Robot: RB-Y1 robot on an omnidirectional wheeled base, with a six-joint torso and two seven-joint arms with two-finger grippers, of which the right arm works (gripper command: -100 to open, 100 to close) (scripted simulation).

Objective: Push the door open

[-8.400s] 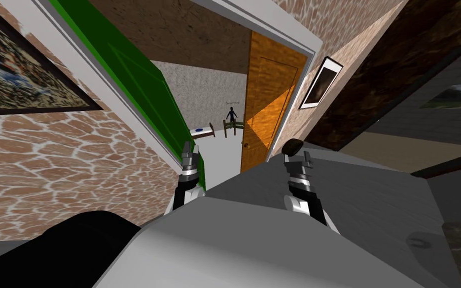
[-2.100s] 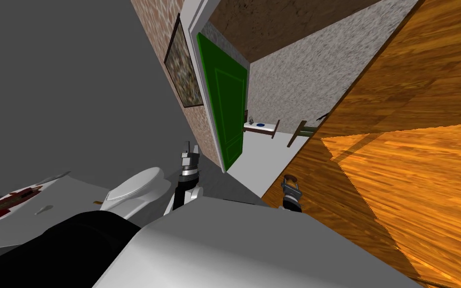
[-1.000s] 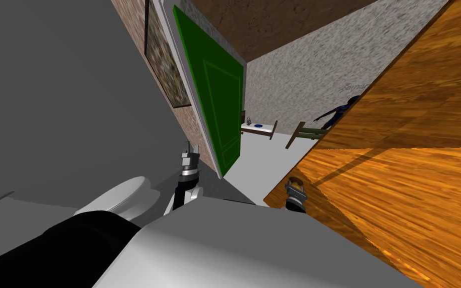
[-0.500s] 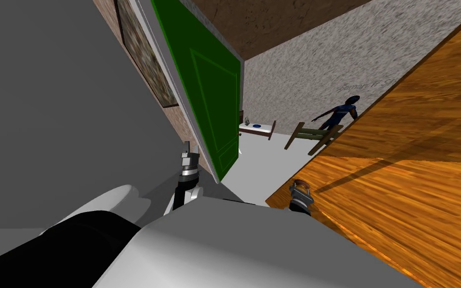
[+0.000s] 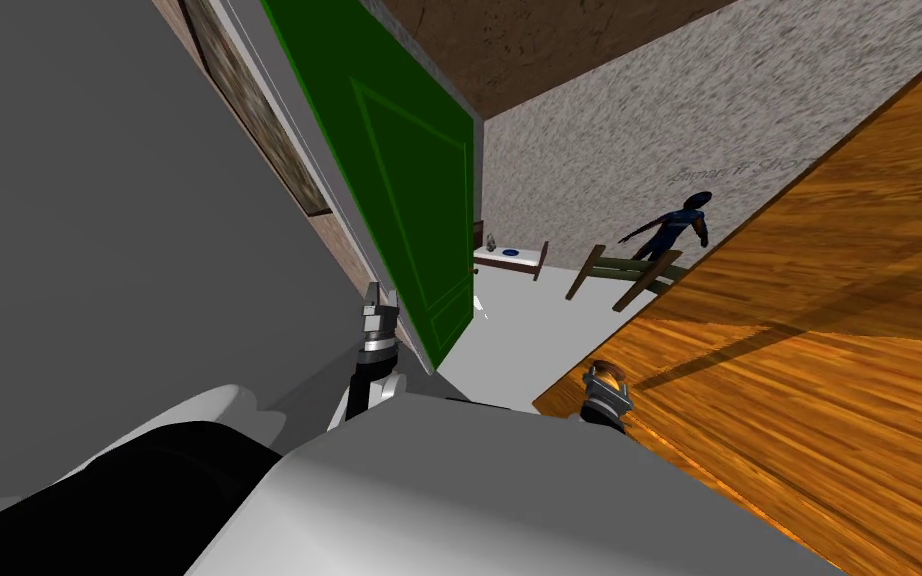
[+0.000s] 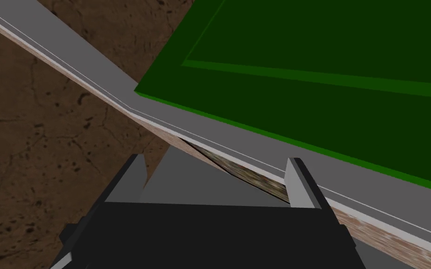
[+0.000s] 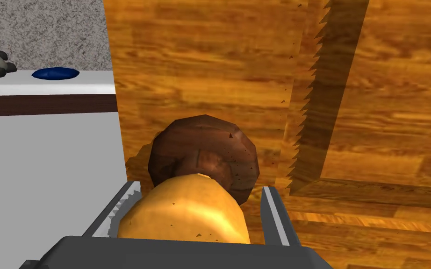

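Pale floor (image 5: pixel 509 350) shows mid-frame beside the orange door (image 5: pixel 809 330). Right gripper (image 7: pixel 200 187), fingers apart around the knob (image 7: pixel 186 219), may slip off while pushing; left gripper (image 6: pixel 215 161) fingers apart too.

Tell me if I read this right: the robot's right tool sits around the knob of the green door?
Not quite. The right tool sits around the knob of the orange wooden door, not the green one; the right wrist view shows it. The green door stands off to the robot's left.
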